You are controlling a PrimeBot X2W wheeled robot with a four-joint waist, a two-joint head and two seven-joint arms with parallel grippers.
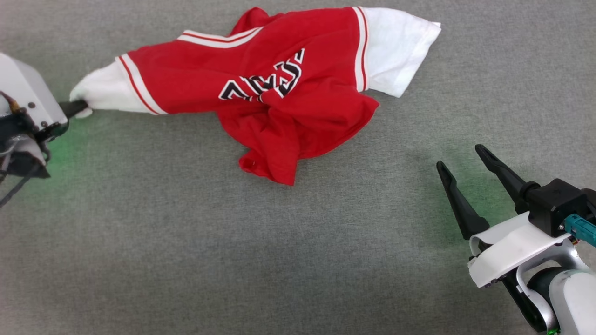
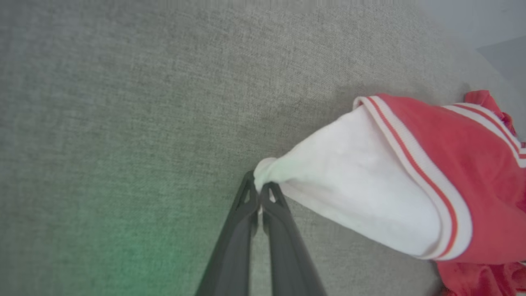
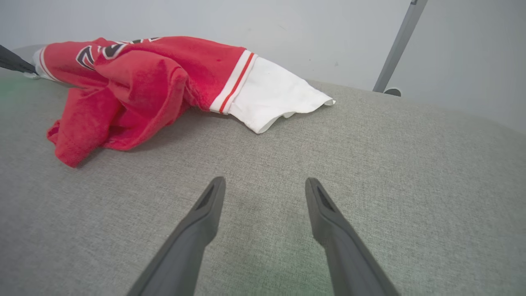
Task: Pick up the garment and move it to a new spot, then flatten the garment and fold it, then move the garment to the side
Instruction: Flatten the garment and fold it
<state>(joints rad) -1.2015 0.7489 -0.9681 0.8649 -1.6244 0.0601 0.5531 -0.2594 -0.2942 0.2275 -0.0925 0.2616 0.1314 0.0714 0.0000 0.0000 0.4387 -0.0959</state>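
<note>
Relocation seems to be the step in hand. The left gripper (image 1: pixel 78 108) is pinched shut on the tip of one white sleeve (image 2: pixel 349 181) of the garment (image 1: pixel 279 88). The garment lies on the grey cloth surface (image 1: pixel 186 242), toward the far side in the head view. It is drawn out toward that grip, while its red body is bunched and folded over itself in the middle. The right gripper (image 1: pixel 460 157) hangs well apart from the cloth at the near right, its fingers spread wide and holding nothing.

The next move likely calls for that free gripper to take the other sleeve (image 1: pixel 400 51), which lies loose at the far right. With both ends held, the top could be carried and then spread flat.

Nothing on the surface stands between the right gripper and that sleeve. A slanted metal pole (image 3: pixel 396 45) and a pale wall (image 3: pixel 246 20) stand beyond the surface's far edge, clear of the work. The main hindrance is probably the crumpled middle, which one-sided pulling may tighten.
</note>
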